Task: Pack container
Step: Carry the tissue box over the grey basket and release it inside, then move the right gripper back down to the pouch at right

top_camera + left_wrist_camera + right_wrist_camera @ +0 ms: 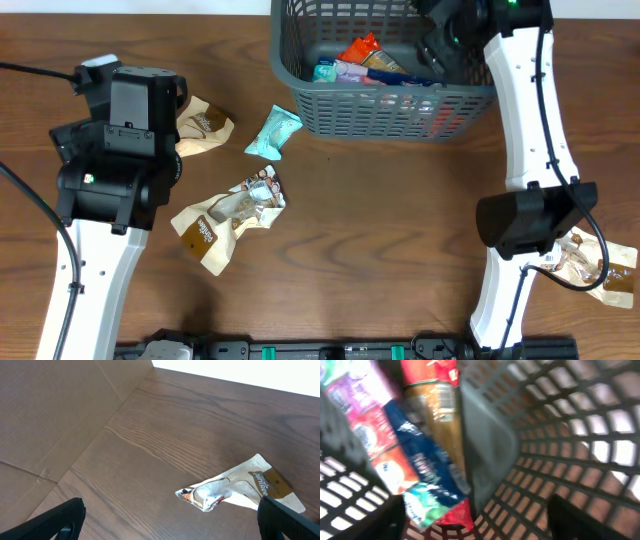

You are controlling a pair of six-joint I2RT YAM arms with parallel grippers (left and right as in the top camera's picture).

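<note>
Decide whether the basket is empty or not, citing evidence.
Not empty: the basket holds several colourful snack packets, seen overhead and by the right wrist camera.

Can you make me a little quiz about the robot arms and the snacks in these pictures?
1. True or false: the teal plastic snack packet lies on the brown wooden table, outside the dark grey-blue slotted plastic basket.
2. Which one is down inside the basket? A: left gripper. B: right gripper. C: neither.
3. What lies on the table under the open left gripper?

Key
1. True.
2. B.
3. A crinkled tan-and-silver snack packet.
</note>
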